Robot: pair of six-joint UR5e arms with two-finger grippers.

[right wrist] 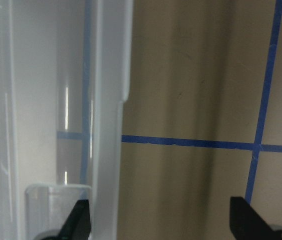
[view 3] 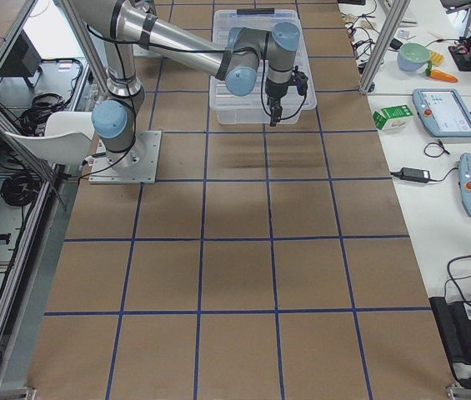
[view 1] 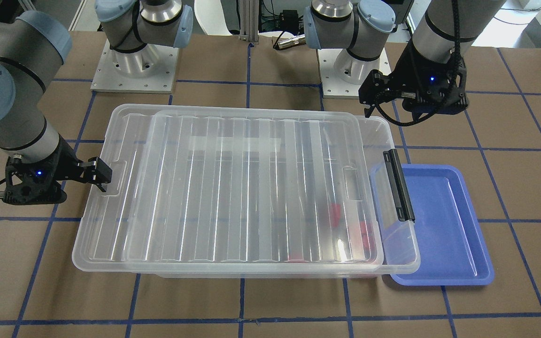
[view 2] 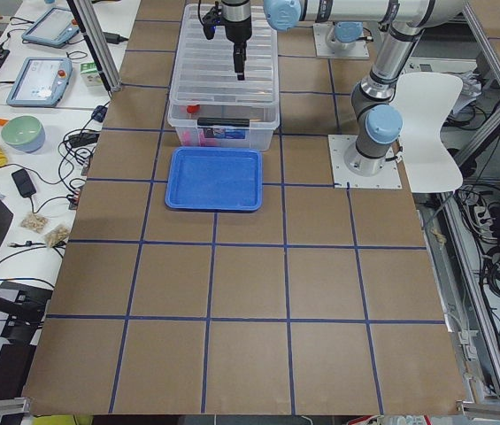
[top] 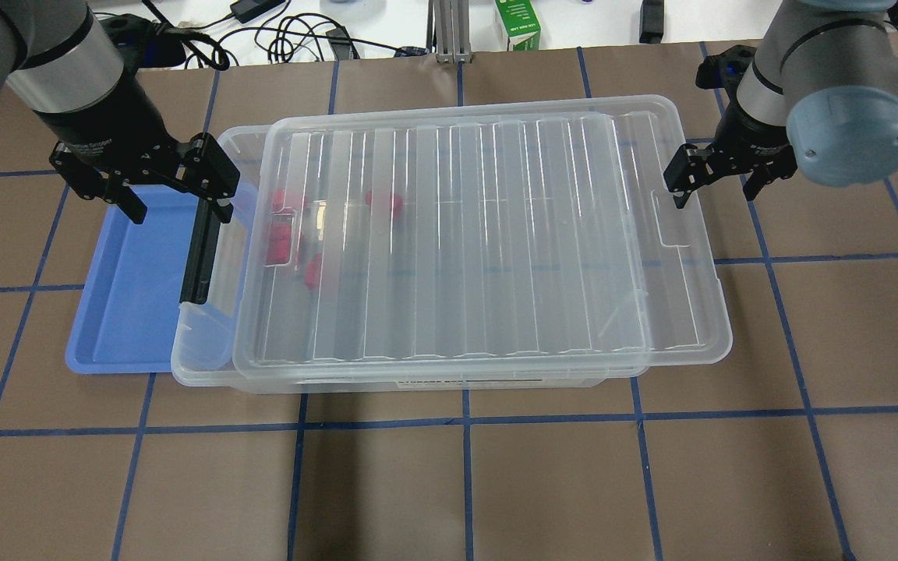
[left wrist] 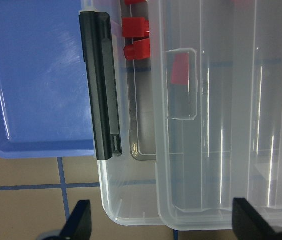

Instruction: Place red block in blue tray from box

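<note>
**A:** Front view first. Where are the red blocks (view 1: 359, 232)?

**B:** In the box (view 1: 398, 256), blurred under its lid (view 1: 251, 188), at the end next to the tray (view 1: 444, 225). The left claw (view 1: 371, 101) hangs near that end's back corner. The right claw (view 1: 101, 176) is just beside the lid's opposite end.

**A:** Overhead?

**B:** The lid lies shifted toward the right claw, so a strip of box is uncovered by the latch (top: 198, 249). Both claws are spread and pinching nothing. The box's latch end overlaps the tray's edge.

**A:** The side views?

**B:** The tray lies at the box's latch end. The claws are too small to judge.

**A:** Left wrist?

**B:** The fingertips are wide apart, with the box corner below them. Two red blocks show plainly in the uncovered strip, and another sits under the lid.

**A:** Right wrist?

**B:** It's spread too. One fingertip is over the lid's rim, the other over the taped counter (right wrist: 195, 75).
</note>
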